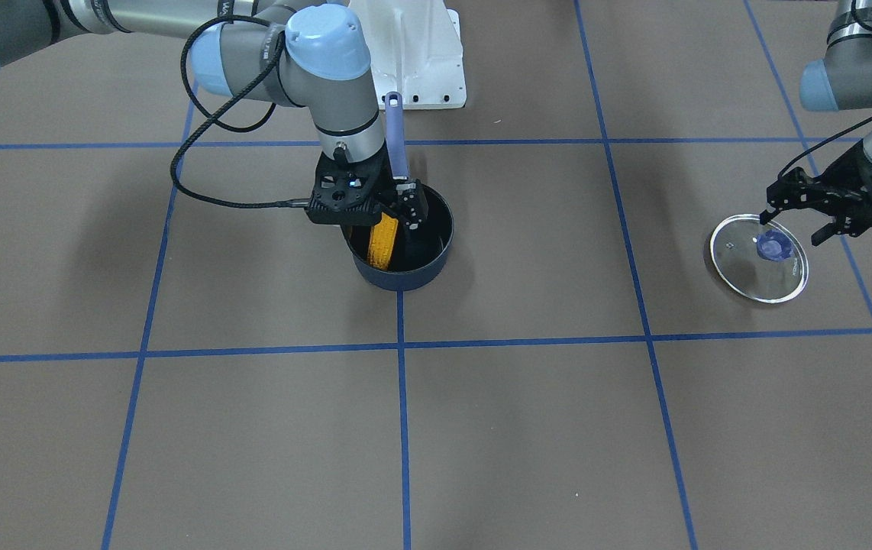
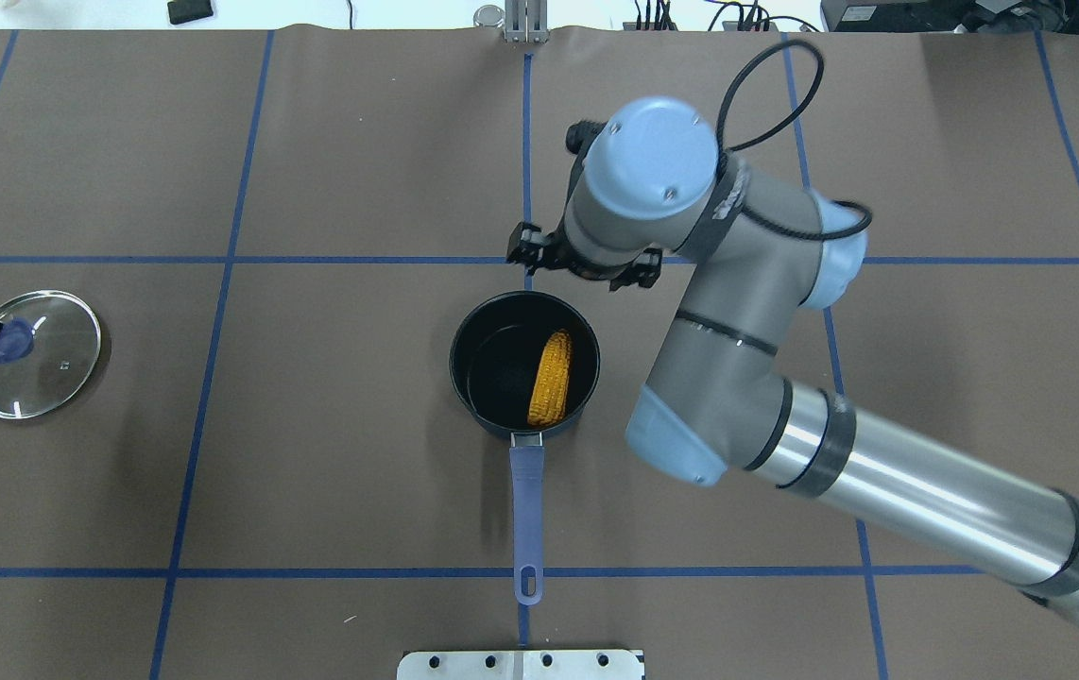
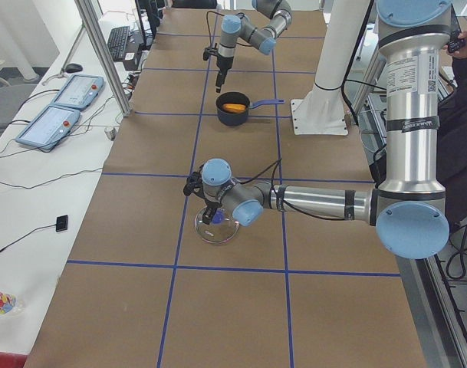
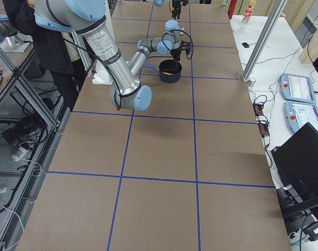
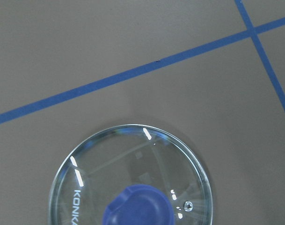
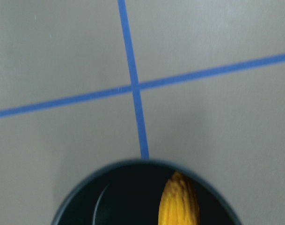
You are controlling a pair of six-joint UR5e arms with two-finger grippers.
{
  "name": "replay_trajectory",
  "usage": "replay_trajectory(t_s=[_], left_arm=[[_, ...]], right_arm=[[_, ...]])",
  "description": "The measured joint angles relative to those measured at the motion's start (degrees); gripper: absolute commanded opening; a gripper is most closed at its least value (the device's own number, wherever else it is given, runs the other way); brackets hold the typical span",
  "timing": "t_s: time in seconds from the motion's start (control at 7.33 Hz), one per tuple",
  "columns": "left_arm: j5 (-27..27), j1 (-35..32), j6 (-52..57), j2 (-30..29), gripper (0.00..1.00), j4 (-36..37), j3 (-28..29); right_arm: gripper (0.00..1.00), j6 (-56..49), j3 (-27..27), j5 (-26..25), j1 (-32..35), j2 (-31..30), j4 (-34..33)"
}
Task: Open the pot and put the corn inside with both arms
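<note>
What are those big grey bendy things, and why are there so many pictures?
They are robot arms, a right arm and a left arm. Each ends in a two-finger gripper, a bit like a hand. Six cameras caught the same moment: one faces the robot, one looks down from behind it, two watch from the table's ends, and one rides on each wrist. On the table stands a pot with the corn lying inside. Its glass lid lies far off to one side. The right gripper hovers over the pot. The left gripper is by the lid's knob. Both look open, holding nothing.
</note>
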Motion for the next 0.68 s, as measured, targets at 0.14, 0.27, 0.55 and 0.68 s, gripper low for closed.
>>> replay_trajectory(t_s=[0.14,0.27,0.55,0.68], left_arm=[[-1.5,-2.7,3.7,-0.2,0.98,1.4,0.9],[-3.1,-5.7,8.1,-0.4,0.98,3.8,1.4],[-6.0,-12.0,18.2,-1.4,0.98,11.6,1.6],[-6.6,-14.4,22.5,-2.4,0.98,15.5,1.7]], right_arm=[[1.00,-5.8,0.0,4.8,5.7,-1.6,0.0],[1.00,-12.7,-0.1,9.6,11.9,-3.9,0.0],[1.00,-29.2,-0.3,18.2,23.7,-10.6,0.0],[1.00,-36.8,-0.3,22.2,28.6,-14.4,0.0]])
